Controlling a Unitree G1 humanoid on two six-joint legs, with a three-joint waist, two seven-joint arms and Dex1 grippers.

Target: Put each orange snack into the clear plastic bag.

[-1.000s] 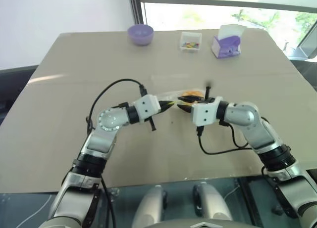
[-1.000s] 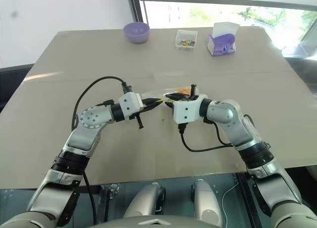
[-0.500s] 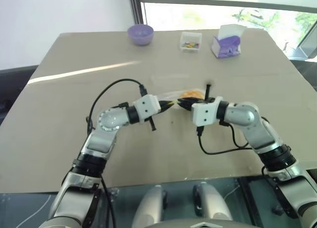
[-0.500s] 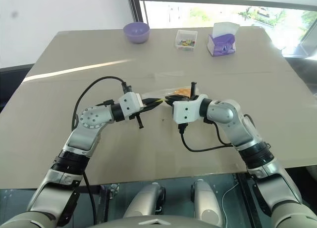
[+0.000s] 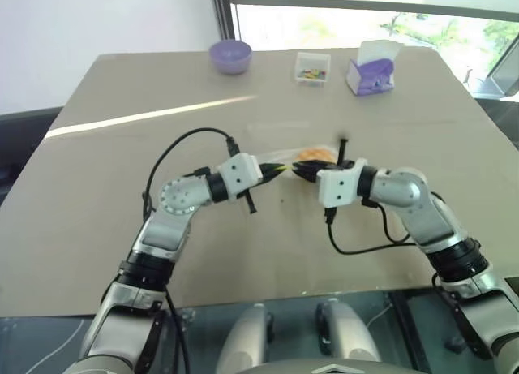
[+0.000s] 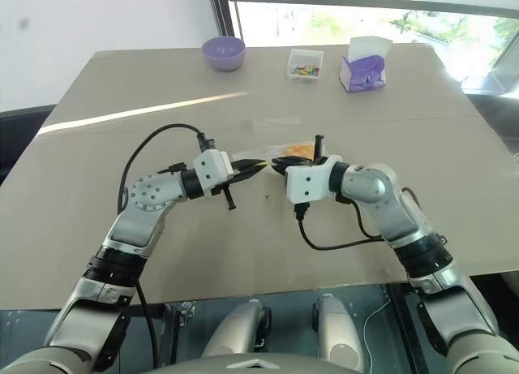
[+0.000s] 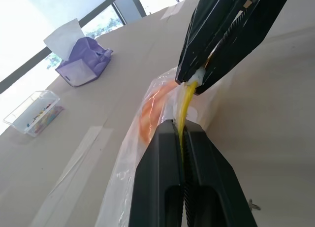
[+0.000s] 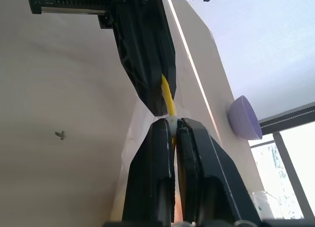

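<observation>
The clear plastic bag [image 5: 278,157] hangs between both grippers just above the table's middle. Its yellow seal strip [image 7: 184,103] runs taut from one to the other. My left gripper [image 5: 276,170] is shut on one end of the strip and my right gripper [image 5: 299,171] is shut on it close by, their tips nearly touching. In the left wrist view the left fingers [image 7: 162,153] clamp the strip, with the right gripper [image 7: 195,83] facing them. The orange snack [image 5: 313,154] shows through the bag's film [image 7: 150,114], apparently inside it, behind the right gripper.
Along the far edge of the tan table [image 5: 122,187] stand a purple bowl [image 5: 230,55], a small clear box of colourful bits [image 5: 312,66] and a purple tissue box [image 5: 371,72]. A black cable loops by each wrist. The near edge lies just below the arms.
The right gripper's fingers have closed onto the yellow strip. Both arms have stayed in place. A streak of sunlight has stretched across the table's left half.
</observation>
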